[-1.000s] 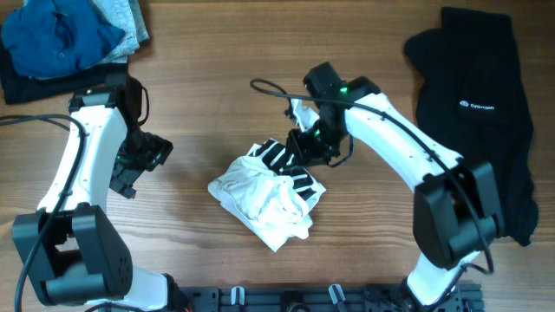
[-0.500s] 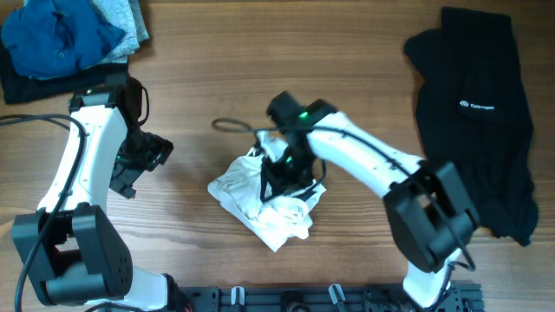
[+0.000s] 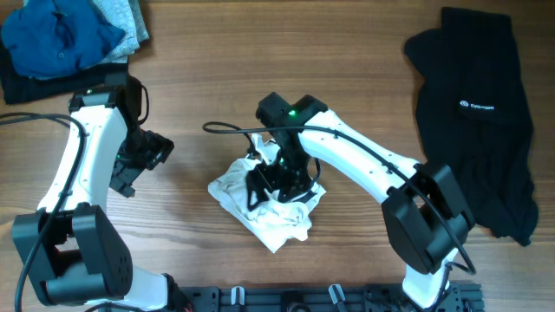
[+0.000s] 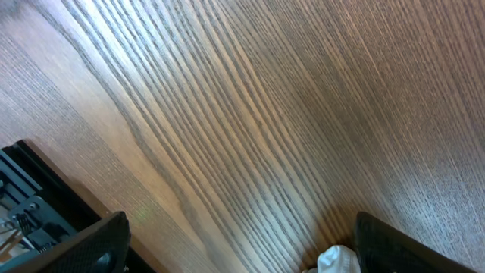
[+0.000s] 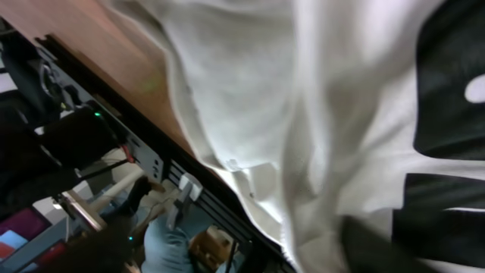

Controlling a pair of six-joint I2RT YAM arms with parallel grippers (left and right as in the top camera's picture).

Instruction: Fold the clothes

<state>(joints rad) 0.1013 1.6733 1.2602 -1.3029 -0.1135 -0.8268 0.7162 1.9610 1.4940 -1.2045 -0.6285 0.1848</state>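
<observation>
Overhead: right pincer (image 3: 276,184) hovers above the white T-shirt (image 3: 273,221), its jaws hidden.
Right wrist: jaws seem spread wide over the cloth, not clamping.
Left wrist: left pincer (image 4: 242,246) wide apart, empty, above the worktop (image 4: 227,114).

Bare bench (image 3: 260,52) lies open at twelve o'clock of the shirt (image 3: 277,221); a black garment (image 3: 473,121) blocks two to three o'clock, a blue pile (image 3: 56,39) ten.

White T-shirt (image 3: 279,224): thin, wrinkly, bunched in loose heap mid-counter (image 3: 364,52), under my right hand (image 3: 276,184); black-and-white striped part (image 5: 447,83) facing up.
</observation>
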